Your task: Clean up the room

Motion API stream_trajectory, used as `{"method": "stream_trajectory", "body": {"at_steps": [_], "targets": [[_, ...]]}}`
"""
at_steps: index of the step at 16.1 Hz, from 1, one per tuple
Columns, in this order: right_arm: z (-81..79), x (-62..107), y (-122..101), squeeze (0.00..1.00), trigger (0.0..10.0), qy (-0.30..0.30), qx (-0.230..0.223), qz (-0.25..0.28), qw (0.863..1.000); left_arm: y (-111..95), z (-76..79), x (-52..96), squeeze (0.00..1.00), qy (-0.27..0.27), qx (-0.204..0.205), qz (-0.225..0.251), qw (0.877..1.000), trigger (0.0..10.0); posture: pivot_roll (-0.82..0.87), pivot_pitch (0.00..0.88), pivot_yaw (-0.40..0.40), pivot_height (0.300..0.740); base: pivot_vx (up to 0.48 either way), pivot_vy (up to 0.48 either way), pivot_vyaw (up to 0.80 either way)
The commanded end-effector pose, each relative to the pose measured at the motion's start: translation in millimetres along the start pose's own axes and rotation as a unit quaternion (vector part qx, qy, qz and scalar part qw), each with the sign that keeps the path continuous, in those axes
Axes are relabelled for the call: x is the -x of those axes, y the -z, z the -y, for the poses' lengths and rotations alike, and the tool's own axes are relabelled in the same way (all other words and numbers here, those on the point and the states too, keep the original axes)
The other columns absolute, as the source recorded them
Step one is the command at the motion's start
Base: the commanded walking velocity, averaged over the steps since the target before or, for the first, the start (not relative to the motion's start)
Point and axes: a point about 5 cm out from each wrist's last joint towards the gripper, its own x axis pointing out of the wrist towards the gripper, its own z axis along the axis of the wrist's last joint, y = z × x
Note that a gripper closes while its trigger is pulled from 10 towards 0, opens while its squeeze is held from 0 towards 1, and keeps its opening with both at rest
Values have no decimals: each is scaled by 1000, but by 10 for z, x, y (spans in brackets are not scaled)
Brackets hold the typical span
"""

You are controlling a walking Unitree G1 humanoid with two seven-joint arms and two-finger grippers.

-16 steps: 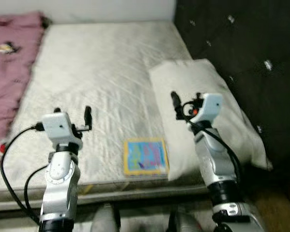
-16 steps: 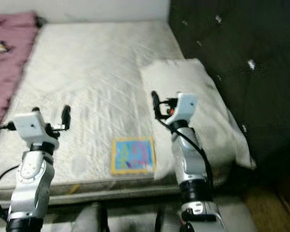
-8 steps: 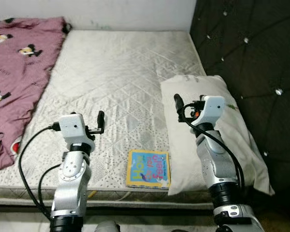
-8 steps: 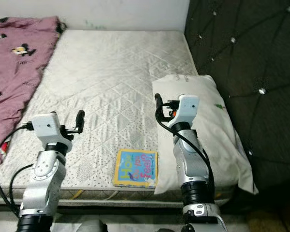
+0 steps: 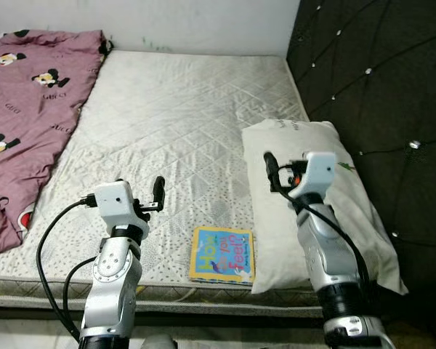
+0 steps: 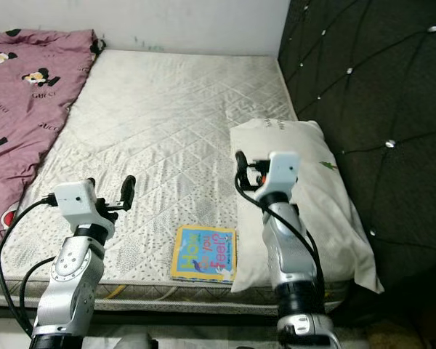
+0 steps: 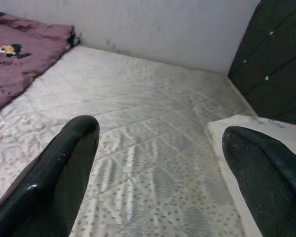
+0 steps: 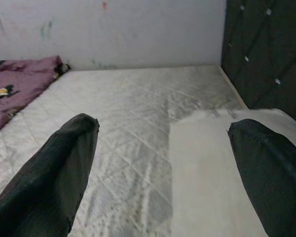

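Observation:
A colourful children's book [image 5: 222,254] lies flat near the front edge of the bare white mattress [image 5: 182,109]. My left gripper [image 5: 139,192] hovers open and empty above the mattress, left of the book. Over the inner edge of the white pillow [image 5: 327,203], right of the book, my right gripper [image 5: 285,169] is held open with nothing in it. In the left wrist view the black fingers [image 7: 59,173] stand wide apart over the quilted mattress [image 7: 153,123]. The right wrist view has its fingers [image 8: 49,168] spread above mattress and pillow [image 8: 212,163].
A pink cartoon-print blanket [image 5: 29,87] covers the bed's left side and stops short of the front edge. A dark tufted headboard [image 5: 378,80] rises along the right. A white wall [image 5: 167,22] runs behind the bed.
The head camera has shifted and the blur has cleared, so more of the blanket and headboard is in view. Both grippers stay open and raised; book and pillow have not moved.

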Motion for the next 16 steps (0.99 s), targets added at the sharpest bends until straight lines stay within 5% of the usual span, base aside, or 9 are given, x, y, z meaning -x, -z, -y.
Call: {"method": "stream_trajectory", "body": {"at_steps": [1, 6, 16], "targets": [[40, 11, -70, 0, 10000, 3, 4, 11, 1000, -32, -22, 19, 0, 0, 5, 5, 1000, 10000, -60, 10, -12, 740, 0, 0, -800], [48, 19, -65, 0, 10000, 3, 7, 8, 1000, -37, -39, -8, 0, 3, 9, 4, 1000, 10000, -62, 15, -16, 740, 0, 0, 0], [33, 10, -73, 0, 10000, -6, 11, 7, 1000, -44, -28, -18, 0, 3, 13, 6, 1000, 10000, -62, 16, -25, 740, 0, 318, 0]]}}
